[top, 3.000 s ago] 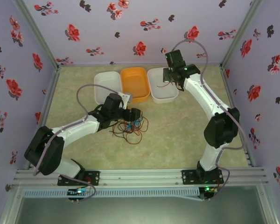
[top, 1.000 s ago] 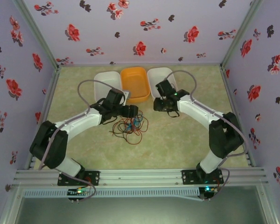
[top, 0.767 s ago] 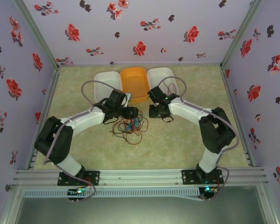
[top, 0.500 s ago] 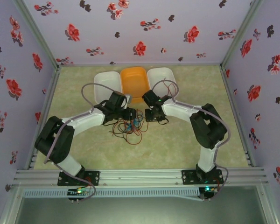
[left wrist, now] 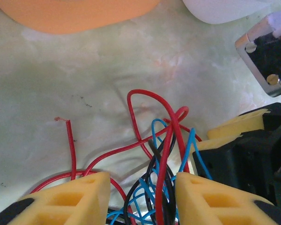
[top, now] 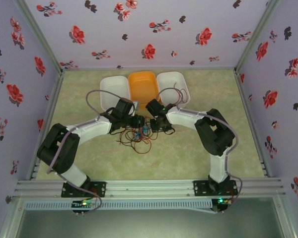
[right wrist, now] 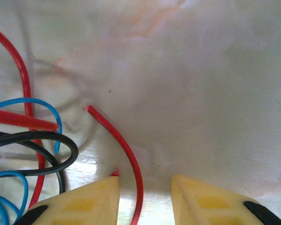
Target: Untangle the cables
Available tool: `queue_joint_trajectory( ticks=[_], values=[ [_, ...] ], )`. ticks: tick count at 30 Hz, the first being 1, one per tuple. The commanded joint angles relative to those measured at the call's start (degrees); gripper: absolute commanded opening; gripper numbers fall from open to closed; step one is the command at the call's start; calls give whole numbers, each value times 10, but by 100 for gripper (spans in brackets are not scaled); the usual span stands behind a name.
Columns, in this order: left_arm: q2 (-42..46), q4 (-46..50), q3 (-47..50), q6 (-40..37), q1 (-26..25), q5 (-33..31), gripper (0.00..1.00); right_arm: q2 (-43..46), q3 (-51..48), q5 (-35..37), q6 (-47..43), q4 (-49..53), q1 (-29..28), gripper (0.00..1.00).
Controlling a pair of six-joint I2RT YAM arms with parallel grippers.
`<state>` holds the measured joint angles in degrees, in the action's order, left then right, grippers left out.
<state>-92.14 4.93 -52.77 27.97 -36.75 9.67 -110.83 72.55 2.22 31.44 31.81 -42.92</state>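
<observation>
Right claw [right wrist: 145, 185] now inward beside left claw [left wrist: 140, 183], both agape astride cables [top: 138, 136] on marbled table [top: 188, 153], floral walls [top: 139, 29]

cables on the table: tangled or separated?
Tangled. The cables lie in one heap, and the left wrist view shows red, blue and black strands crossing and looping through each other.

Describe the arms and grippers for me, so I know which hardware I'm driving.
The left arm and right arm have white links, black joints and a grey cable looping alongside. The left gripper and right gripper have black bodies and yellow wedge-shaped fingers with moulded recesses.
</observation>
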Motion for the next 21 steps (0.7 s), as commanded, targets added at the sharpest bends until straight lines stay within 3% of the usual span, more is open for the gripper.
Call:
queue_joint_trajectory(
  ticks=[1, 4, 10, 21],
  values=[
    [-2, -3, 10, 9, 0, -5, 34, -19, 8, 9, 1, 5, -4, 28],
    [2, 2, 12, 10, 1, -14, 27, -11, 9, 22, 2, 12, -4, 15],
    [12, 15, 13, 10, 5, -41, 16, 43, 12, 92, -3, 40, -3, 0],
    [39, 33, 16, -39, 5, -104, 16, 163, 36, 261, -37, 85, -2, 0]
  ],
)
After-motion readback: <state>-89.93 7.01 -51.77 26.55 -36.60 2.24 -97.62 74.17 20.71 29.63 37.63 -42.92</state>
